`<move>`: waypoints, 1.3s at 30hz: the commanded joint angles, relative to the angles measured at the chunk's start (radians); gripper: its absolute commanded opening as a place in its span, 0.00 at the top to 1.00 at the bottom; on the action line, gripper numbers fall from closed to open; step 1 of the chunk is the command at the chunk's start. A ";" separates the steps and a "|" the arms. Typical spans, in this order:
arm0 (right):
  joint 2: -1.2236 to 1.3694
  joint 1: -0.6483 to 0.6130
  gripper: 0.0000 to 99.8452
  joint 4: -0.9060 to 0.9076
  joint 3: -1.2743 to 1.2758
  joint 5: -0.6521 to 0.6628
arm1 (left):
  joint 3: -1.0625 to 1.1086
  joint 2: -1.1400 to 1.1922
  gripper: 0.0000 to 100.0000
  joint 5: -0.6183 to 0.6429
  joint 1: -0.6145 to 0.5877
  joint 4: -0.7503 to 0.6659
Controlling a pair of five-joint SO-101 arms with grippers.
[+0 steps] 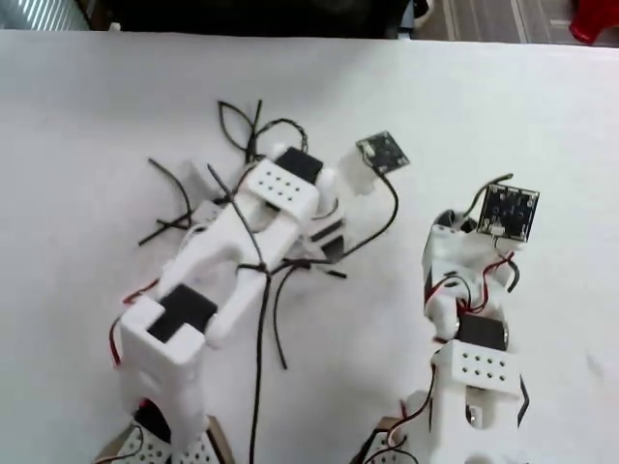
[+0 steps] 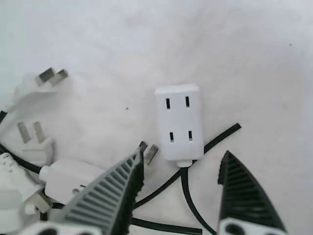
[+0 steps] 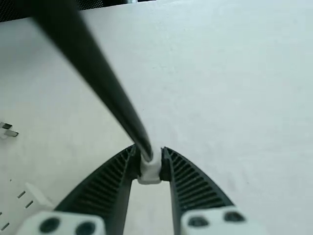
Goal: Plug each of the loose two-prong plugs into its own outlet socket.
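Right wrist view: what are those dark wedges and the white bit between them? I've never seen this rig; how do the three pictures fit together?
Two small robot arms sit side by side at a white table. The high view looks down on both; each wrist view comes from a camera on one arm. The wedges are the fingers of the right gripper, shut on a white plug with a black cable. The left gripper is open by a white outlet; loose plugs lie beside it.
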 commanded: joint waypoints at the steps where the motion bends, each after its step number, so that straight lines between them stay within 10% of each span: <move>1: 0.004 0.004 0.98 -0.016 -0.052 -0.009 | -0.032 0.018 0.75 0.002 -0.007 -0.011; 26: 0.002 0.008 0.98 -0.016 -0.052 -0.008 | -0.043 0.107 0.80 0.011 0.163 -0.055; 39: 0.002 0.008 0.98 -0.016 -0.052 -0.009 | -0.578 0.107 0.77 0.094 0.110 0.384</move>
